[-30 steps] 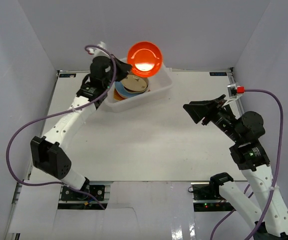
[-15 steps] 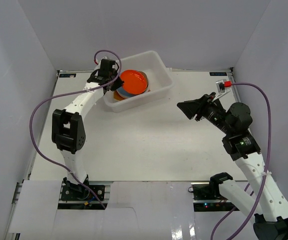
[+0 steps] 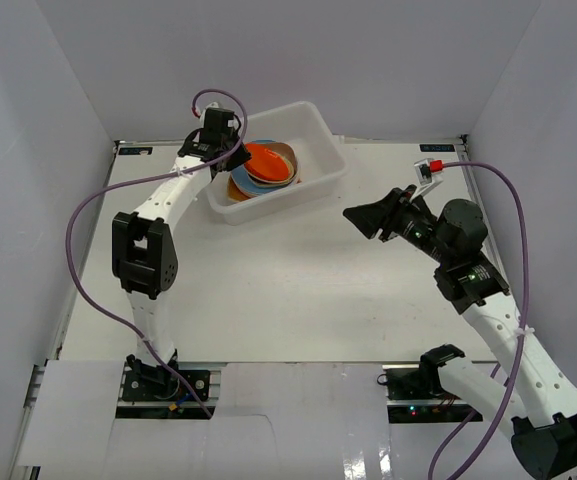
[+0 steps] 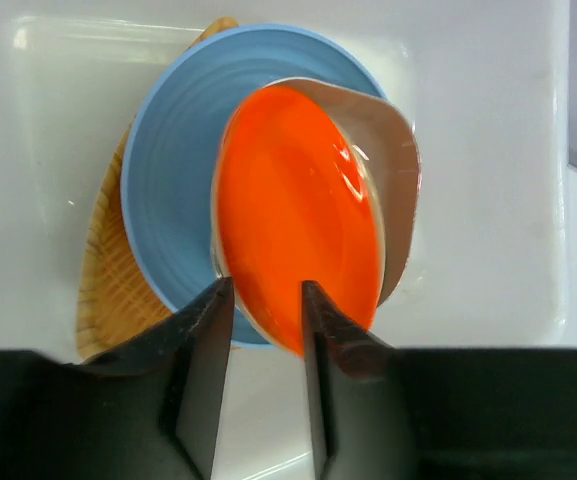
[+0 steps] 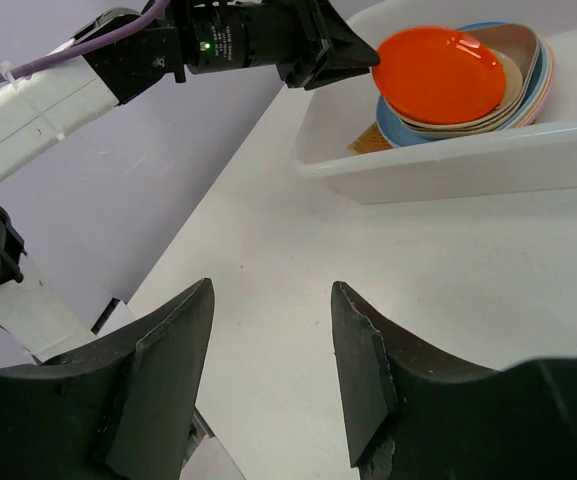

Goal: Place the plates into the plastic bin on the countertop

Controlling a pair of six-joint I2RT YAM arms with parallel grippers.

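Both arms are made of white tubes with chunky black joints. The left arm (image 3: 158,212) has a big black block (image 3: 144,255) partway along, and a long purple cable (image 3: 76,230) runs beside it. The right arm (image 3: 503,335) has a purple cable (image 3: 478,166) too, plus a little white tag with a red bit (image 3: 434,165). A tiny green light (image 5: 206,44) glows on the left arm's black wrist. The left fingers (image 4: 200,380) and right fingers (image 5: 158,370) are black, flat and pointy

Just ahead of the left gripper (image 4: 266,292), the round glossy orange plate (image 4: 298,210) covers most of a round beige plate (image 4: 396,165). The round blue plate (image 4: 173,180) beneath hides all but one edge of a woven tan wicker plate (image 4: 103,290). Whether the orange rim touches a finger is unclear.
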